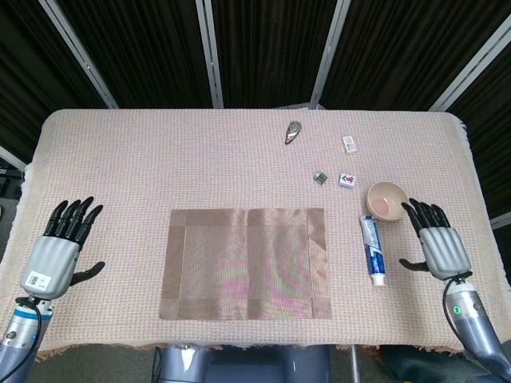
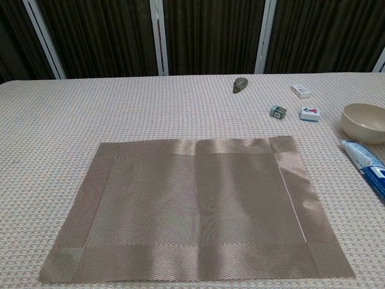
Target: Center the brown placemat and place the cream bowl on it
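— Where's the brown placemat?

— Flat on the bench, near its front edge and about midway across. Nothing rests on it.

— And the cream bowl?

— Upright on the bench, off to the right of the mat, just behind the crimped end of a toothpaste tube.

— Your hands?

— My right hand hovers just right of the bowl, fingers spread and released, grasping nothing. My left hand is well left of the mat, palm down, fingers apart, also empty. The chest view shows neither hand.

— Anything else?

— Two small tiles, a small white packet and a dark oval object lie toward the back.
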{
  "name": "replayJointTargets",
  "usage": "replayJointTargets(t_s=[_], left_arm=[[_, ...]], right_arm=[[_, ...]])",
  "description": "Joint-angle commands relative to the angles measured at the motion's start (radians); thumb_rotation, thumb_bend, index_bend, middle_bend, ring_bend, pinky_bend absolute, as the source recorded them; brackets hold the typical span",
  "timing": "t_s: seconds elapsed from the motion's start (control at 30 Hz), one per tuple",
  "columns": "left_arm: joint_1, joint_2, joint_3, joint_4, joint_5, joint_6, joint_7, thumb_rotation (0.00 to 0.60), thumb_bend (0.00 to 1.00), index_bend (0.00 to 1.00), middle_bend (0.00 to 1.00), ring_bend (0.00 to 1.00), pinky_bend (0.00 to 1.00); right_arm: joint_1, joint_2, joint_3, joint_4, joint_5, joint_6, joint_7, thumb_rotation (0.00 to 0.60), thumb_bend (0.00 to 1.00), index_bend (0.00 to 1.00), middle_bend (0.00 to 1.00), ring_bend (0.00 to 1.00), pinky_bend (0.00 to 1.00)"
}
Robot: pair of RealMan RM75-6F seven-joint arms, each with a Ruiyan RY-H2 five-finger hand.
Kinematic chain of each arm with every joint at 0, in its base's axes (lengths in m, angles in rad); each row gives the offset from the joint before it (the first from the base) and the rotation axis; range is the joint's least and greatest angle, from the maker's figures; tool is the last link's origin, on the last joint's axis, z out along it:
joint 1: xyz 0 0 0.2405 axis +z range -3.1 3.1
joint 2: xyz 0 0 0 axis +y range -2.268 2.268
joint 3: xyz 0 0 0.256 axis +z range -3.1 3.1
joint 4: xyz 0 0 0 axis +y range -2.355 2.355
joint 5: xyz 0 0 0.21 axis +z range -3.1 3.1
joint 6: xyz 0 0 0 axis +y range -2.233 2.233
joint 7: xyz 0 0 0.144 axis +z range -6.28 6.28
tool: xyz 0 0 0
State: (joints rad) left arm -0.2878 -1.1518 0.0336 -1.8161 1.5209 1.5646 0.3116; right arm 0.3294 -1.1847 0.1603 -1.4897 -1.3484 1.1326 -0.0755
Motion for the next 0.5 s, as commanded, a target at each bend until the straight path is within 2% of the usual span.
replayJointTargets(t_s=[0.03, 0.27, 0.5], left_arm=[[0.013, -0.007, -0.019, 0.031, -0.029, -0.007, -0.015, 0.600, 0.00, 0.00, 0.00, 0.00, 0.00], [0.015, -0.011, -0.047, 0.069, -0.058, -0.029, -0.035, 0.600, 0.00, 0.00, 0.00, 0.00, 0.00], [0.016, -0.013, -0.063, 0.088, -0.076, -0.048, -0.046, 0.600, 0.00, 0.00, 0.00, 0.00, 0.00]], right_arm=[[0.086, -0.058, 0.033, 0.109, 0.068, -0.109, -0.051, 0.600, 0.00, 0.16, 0.00, 0.00, 0.00], [0.185, -0.178, 0.041, 0.320, 0.103, -0.227, -0.067, 0.600, 0.02, 0.29, 0.00, 0.00, 0.00], [0.224, -0.249, 0.030, 0.430, 0.098, -0.270, -0.058, 0.600, 0.11, 0.33, 0.00, 0.00, 0.00]])
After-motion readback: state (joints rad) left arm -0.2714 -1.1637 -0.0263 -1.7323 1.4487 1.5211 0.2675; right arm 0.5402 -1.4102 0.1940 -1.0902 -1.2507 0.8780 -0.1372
